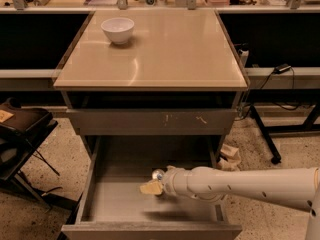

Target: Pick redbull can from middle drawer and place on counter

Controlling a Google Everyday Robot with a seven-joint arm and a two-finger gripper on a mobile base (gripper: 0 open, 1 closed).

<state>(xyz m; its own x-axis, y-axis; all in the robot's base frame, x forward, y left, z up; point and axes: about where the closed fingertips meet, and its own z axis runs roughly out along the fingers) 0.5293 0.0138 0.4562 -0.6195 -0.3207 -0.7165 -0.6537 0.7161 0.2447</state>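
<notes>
While the gripper (151, 187) sits in the open drawer (120, 201), redbull can (158, 174) just beside it, grasp unclear

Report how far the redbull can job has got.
Done: the drawer stands open. In hand: the gripper is down inside it, right beside the can, whose silver lid shows; a grasp cannot be confirmed. Left: lift the can out and set it on the counter, which holds a bowl but no can.
</notes>
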